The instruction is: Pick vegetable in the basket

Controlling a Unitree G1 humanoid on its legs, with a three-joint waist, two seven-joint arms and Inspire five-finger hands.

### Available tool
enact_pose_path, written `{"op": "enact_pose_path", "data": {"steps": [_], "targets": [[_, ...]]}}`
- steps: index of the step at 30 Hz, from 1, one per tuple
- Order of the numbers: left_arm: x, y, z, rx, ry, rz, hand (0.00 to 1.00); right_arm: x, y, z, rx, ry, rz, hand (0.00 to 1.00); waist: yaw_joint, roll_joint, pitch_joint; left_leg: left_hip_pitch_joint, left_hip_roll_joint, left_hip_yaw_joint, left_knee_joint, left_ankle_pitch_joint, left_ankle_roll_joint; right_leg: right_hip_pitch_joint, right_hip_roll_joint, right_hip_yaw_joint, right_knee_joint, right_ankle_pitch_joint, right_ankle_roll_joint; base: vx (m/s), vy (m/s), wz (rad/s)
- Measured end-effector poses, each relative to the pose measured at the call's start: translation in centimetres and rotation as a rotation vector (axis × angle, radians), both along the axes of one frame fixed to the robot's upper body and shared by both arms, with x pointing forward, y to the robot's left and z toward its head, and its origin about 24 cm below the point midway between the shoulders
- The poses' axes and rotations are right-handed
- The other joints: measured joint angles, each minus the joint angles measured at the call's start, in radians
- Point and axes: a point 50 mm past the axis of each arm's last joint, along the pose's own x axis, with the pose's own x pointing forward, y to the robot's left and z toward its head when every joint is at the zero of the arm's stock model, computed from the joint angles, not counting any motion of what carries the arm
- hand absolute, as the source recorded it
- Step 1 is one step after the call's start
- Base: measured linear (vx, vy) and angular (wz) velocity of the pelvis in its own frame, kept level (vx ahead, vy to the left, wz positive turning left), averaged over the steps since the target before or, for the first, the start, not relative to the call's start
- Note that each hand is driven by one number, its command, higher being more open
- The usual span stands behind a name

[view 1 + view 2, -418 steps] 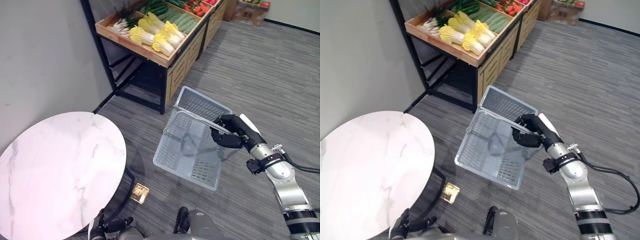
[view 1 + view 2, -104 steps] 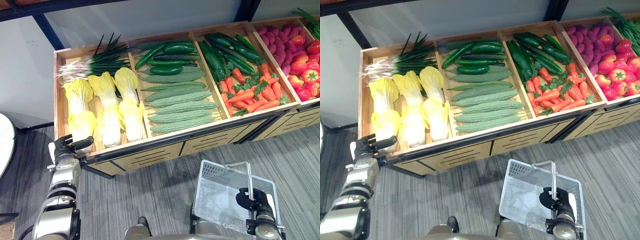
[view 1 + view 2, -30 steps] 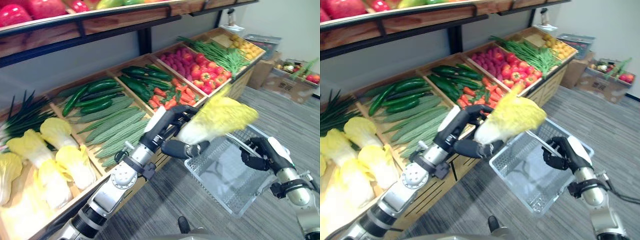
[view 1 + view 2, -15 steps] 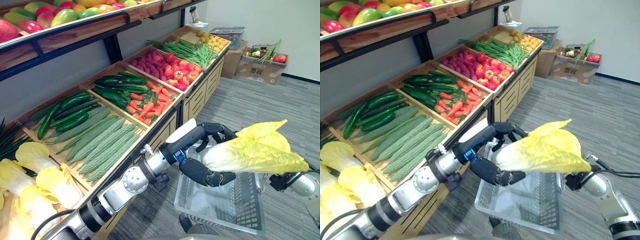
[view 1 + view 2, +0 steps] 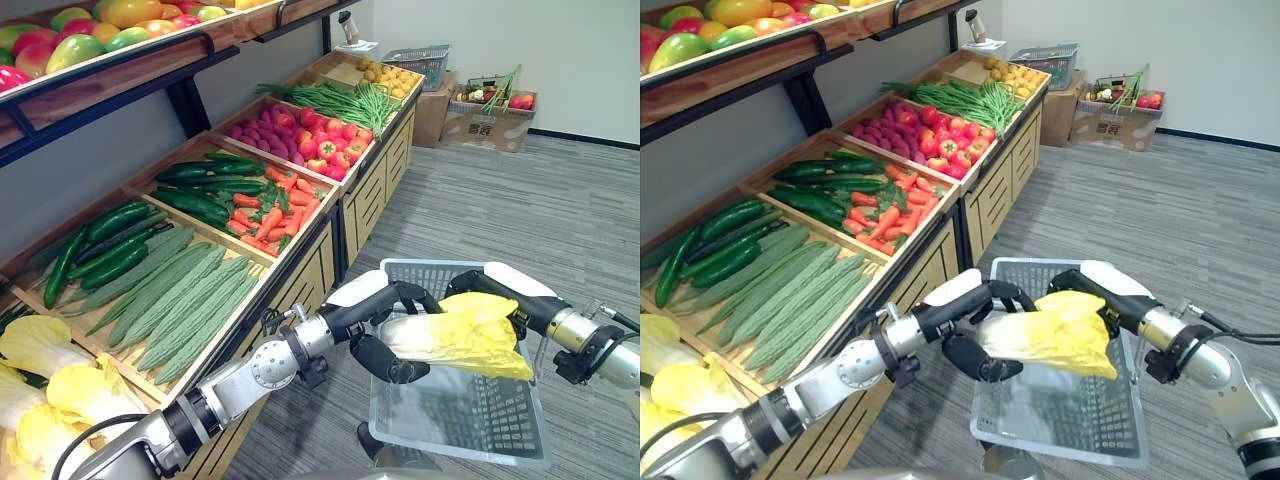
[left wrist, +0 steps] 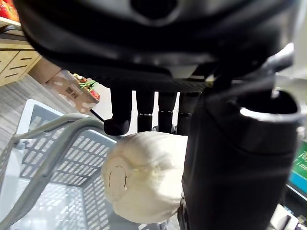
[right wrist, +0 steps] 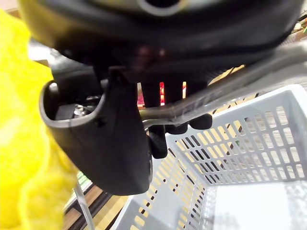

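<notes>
A long wooden display stand (image 5: 300,278) runs along the outer side of the left arm, with pale green ridged gourds (image 5: 190,300) and carrots (image 5: 265,215) in the compartments nearest that arm's elbow and forearm. Just beyond the stand's front, a grey plastic mesh basket (image 5: 452,440) hangs below both hands. The left arm reaches forward and across, away from the stand. The left hand (image 5: 383,360) has its fingers (image 6: 144,108) arched over the top of a yellow-leaved napa cabbage (image 5: 455,330) and its thumb (image 6: 235,158) curled beneath it, so the cabbage is clasped at its white stem end. The cabbage lies roughly level in this grasp, its leafy tip pointing away from the palm toward the right hand (image 5: 505,290), directly above the open basket and not resting on the mesh. The right arm comes in from the far side, and its hand, just past the cabbage's leaves, is wrapped around the basket's grey handle (image 7: 225,88), carrying the basket under the cabbage.
</notes>
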Motion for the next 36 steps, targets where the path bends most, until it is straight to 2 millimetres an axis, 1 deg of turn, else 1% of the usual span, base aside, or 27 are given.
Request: {"op": "enact_pose_path", "data": {"steps": [3, 5, 8, 12, 15, 16, 19, 21, 25, 29, 30, 36], "targets": [[0.0, 0.1, -1.0, 0.039, 0.007, 0.004, 0.0, 0.0, -0.2, -0.1, 0.01, 0.013, -0.007, 0.0, -0.006, 0.001, 0.0, 0.004, -0.003, 0.004, -0.007, 0.0, -0.001, -0.001, -0.01, -0.035, -0.001, 0.0, -0.004, 0.01, -0.006, -0.02], [-0.1, 0.1, -1.4, 0.047, 0.012, 0.002, 0.0, -0.1, -0.3, -0.3, 0.009, 0.024, -0.01, 0.0, -0.015, 0.002, 0.0, 0.004, -0.006, 0.004, -0.012, 0.0, -0.001, -0.002, -0.012, -0.036, -0.003, 0.0, -0.005, 0.05, -0.007, 0.01], [-0.1, -0.1, -1.9, 0.051, 0.006, 0.009, 0.0, -0.1, -0.4, -0.4, 0.006, 0.035, -0.008, 0.0, -0.02, 0.005, 0.002, 0.008, -0.012, 0.01, -0.021, 0.0, -0.002, -0.002, -0.013, -0.034, -0.005, 0.004, -0.011, 0.05, 0.001, -0.03], [-0.2, -0.9, -2.8, 0.055, -0.006, 0.025, 0.0, -0.1, -0.6, -0.6, 0.002, 0.058, -0.017, 0.0, -0.025, 0.007, 0.002, 0.013, -0.015, 0.02, -0.026, 0.001, -0.003, -0.003, -0.011, -0.032, -0.006, 0.006, -0.007, 0.05, 0.0, -0.04], [-0.2, -1.3, -3.4, 0.049, 0.012, 0.038, 0.0, -0.1, -0.6, -0.7, -0.001, 0.073, -0.022, 0.0, -0.026, 0.007, 0.003, 0.016, -0.016, 0.025, -0.029, 0.001, -0.003, -0.003, -0.009, -0.029, -0.006, 0.005, -0.008, 0.04, -0.011, -0.04], [-0.1, -1.4, -3.6, 0.046, 0.017, 0.044, 0.0, -0.1, -0.7, -0.7, -0.001, 0.077, -0.025, 0.0, -0.027, 0.006, 0.004, 0.017, -0.017, 0.026, -0.03, 0.001, -0.003, -0.003, -0.008, -0.028, -0.005, 0.0, -0.013, 0.04, -0.016, -0.02], [-0.2, -2.0, -4.1, 0.039, 0.039, 0.062, 0.0, 0.0, -0.8, -0.6, -0.001, 0.074, -0.03, 0.0, -0.031, 0.003, 0.005, 0.018, -0.021, 0.029, -0.034, 0.001, -0.003, -0.008, -0.008, -0.025, 0.0, -0.005, -0.009, 0.03, -0.017, -0.04], [-0.1, -2.0, -4.8, 0.052, 0.053, 0.084, 0.0, 0.3, -0.6, -0.4, 0.001, 0.063, -0.023, 0.0, -0.037, 0.003, 0.006, 0.018, -0.027, 0.033, -0.042, 0.003, -0.005, -0.016, -0.008, -0.019, 0.003, -0.005, -0.008, 0.02, -0.011, -0.09], [-0.3, -2.6, -5.4, 0.068, 0.056, 0.09, 0.0, 0.4, -0.6, -0.3, -0.006, 0.076, -0.013, 0.0, -0.041, 0.001, 0.007, 0.022, -0.033, 0.047, -0.046, 0.003, -0.005, -0.018, -0.008, -0.012, 0.005, -0.005, -0.008, 0.03, -0.005, -0.08], [-0.5, -2.7, -5.9, 0.091, 0.054, 0.086, 0.0, 0.4, -0.6, -0.4, -0.008, 0.086, -0.01, 0.0, -0.047, 0.001, 0.008, 0.023, -0.035, 0.053, -0.047, 0.003, -0.005, -0.022, -0.006, -0.007, 0.006, -0.005, -0.008, 0.04, -0.006, -0.05], [-0.6, -2.8, -6.1, 0.099, 0.059, 0.089, 1.0, 0.4, -0.6, -0.4, -0.009, 0.085, -0.01, 0.0, -0.048, 0.001, 0.008, 0.023, -0.035, 0.054, -0.047, 0.003, -0.005, -0.022, -0.005, -0.006, 0.006, -0.005, -0.007, 0.04, -0.011, -0.04], [-1.1, -3.4, -7.4, 0.145, 0.09, 0.103, 1.0, 0.8, -0.4, -0.1, -0.01, 0.076, 0.003, 0.0, -0.053, -0.001, 0.009, 0.025, -0.035, 0.059, -0.047, 0.003, -0.006, -0.026, -0.002, -0.002, 0.009, -0.007, -0.006, 0.03, -0.012, -0.03]]}}
